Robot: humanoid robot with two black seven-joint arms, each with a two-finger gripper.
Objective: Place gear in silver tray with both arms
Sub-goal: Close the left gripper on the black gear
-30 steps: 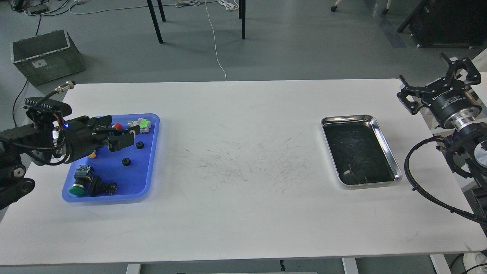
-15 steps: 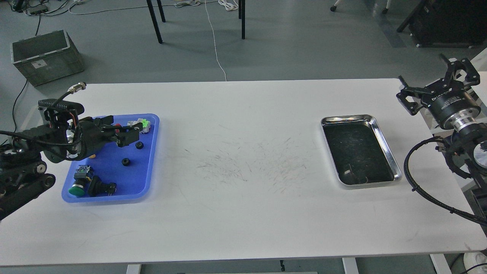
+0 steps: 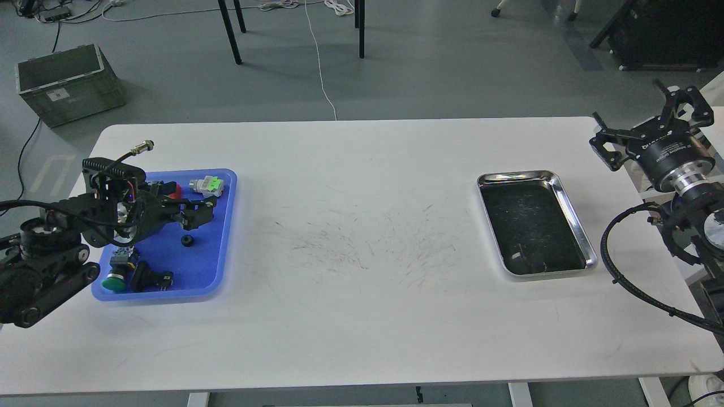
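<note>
A small black gear lies on the floor of the blue plastic tray at the left. My left gripper hangs low over that tray, just above and behind the gear. Its fingers look apart, and it covers the spot where a second small gear lay. The silver tray sits at the right of the white table, and its dark scuffed floor holds nothing. My right gripper is wide open and empty, raised beyond the tray's far right corner near the table edge.
The blue tray also holds a grey and green connector, a red part, a green push button and a black switch. The white table is scuffed in the middle. A grey crate stands on the floor.
My left arm has swung right and forward over the blue tray, and its gripper now covers the gear nearer the connector. The right arm has not moved.
</note>
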